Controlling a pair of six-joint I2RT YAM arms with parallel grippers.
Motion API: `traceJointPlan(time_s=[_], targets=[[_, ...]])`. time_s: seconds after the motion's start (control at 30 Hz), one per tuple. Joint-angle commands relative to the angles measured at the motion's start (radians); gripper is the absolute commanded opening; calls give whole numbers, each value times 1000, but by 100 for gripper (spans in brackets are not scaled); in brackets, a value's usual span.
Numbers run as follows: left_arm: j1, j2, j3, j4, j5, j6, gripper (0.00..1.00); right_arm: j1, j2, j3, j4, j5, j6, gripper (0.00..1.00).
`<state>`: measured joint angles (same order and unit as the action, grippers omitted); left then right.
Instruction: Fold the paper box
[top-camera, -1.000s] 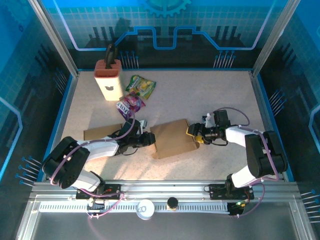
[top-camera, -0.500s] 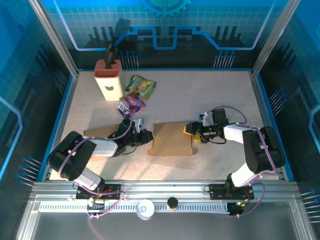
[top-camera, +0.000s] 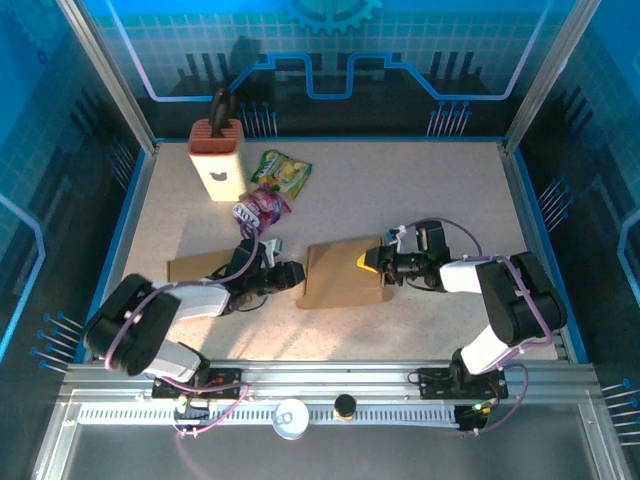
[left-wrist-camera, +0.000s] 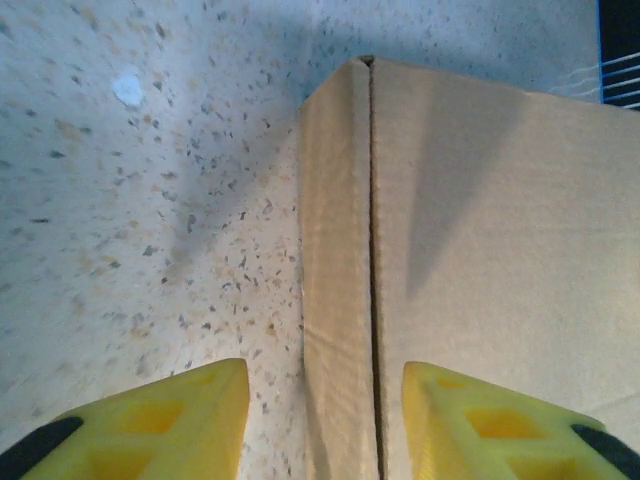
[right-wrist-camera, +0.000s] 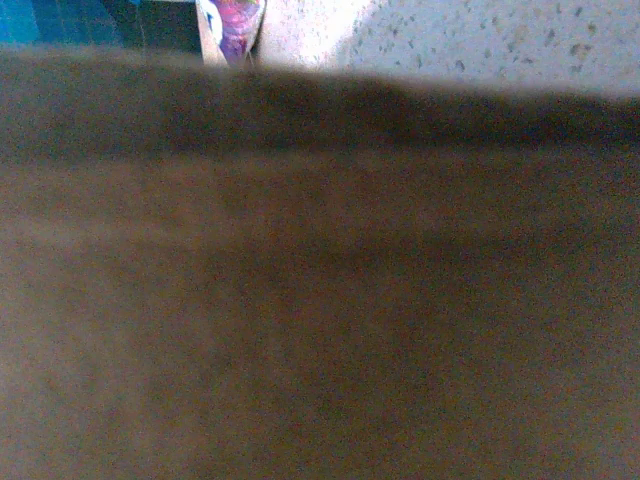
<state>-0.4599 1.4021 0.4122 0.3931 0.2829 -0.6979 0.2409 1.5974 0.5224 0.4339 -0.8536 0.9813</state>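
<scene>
The left claw (left-wrist-camera: 322, 372) is spread, one yellow finger (left-wrist-camera: 180, 415) on each side of the box's (top-camera: 340, 275) left edge. There is a gap between each finger and the cardboard, so it pinches nothing. The right claw (top-camera: 370, 267) sits at the opposite edge with a yellow finger lying over the cardboard. Its own camera gives just a brown blur of cardboard held close to the lens, so I cannot tell whether it is spread or clamped on that edge.

The box lies on the table (top-camera: 420, 190), nearer the arms than the block (top-camera: 217, 160) and off to the block's right. It is a raised brown box with its lid down, between the two claws.

I judge the folding to be at a late stage. From above the box reads as one flat panel, with the side walls standing under it. The left wrist view shows a narrow strip along the left edge, set off from the main panel by a dark crease or slit. That strip is a side wall already standing. Only tucking in the lid's front flap seems to be left to do. A flat sheet (top-camera: 195, 267) lies nearer than the block and almost straight below it, untouched.

No print shows on the box. The block's white front carries a small dark mark that is too small to read. Just right of the block lie a green bag (top-camera: 281, 172) and a purple bag (top-camera: 258, 208), both printed, but no word on them can be made out.
</scene>
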Motion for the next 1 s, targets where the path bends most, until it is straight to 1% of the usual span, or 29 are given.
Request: traceJointPlan(time_s=[0.0,0.07,0.1,0.13,0.17,0.2,0.27,0.33,0.4,0.43,0.53,0.63,0.67,0.7,0.83,0.97], targets=[[-53,-183,29,-197,-113,198,48,-17,-20,-9,73,-29,117,37],[-142,-289,67,-293,-204,367,50,-38,-23,-10,89,-46,167,37],[-182,-328,80,-315,-230,447,50,-46,-27,-7,89,-56,188,37],[-242,-370,88,-331,-249,548,52,-57,-33,-4,80,-65,206,36],[-288,-406,95,-345,-246,654,55,-66,-40,2,57,-73,217,36],[-341,-428,105,-362,-277,724,57,-72,-47,9,36,-79,223,36],[-425,-449,144,-420,-359,863,58,-89,-71,26,-36,-90,223,36],[-491,-432,181,-460,-454,974,59,-103,-95,41,-105,-96,213,36],[-546,-394,194,-445,-540,1058,60,-115,-119,52,-156,-106,208,37],[-574,-355,208,-434,-597,1091,61,-120,-128,57,-191,-108,211,37],[-648,-213,247,-379,-776,1193,62,-135,-153,63,-221,-124,230,37],[-678,-98,258,-244,-939,1288,65,-142,-172,86,-295,-125,203,37],[-678,-74,262,-208,-973,1314,69,-144,-175,97,-331,-126,191,37],[-678,-62,264,-180,-994,1331,70,-144,-177,105,-356,-131,181,37],[-678,-30,264,-100,-1029,1387,73,-148,-192,115,-400,-131,165,37],[-677,10,263,-85,-1012,1403,73,-153,-189,118,-398,-139,177,37]])
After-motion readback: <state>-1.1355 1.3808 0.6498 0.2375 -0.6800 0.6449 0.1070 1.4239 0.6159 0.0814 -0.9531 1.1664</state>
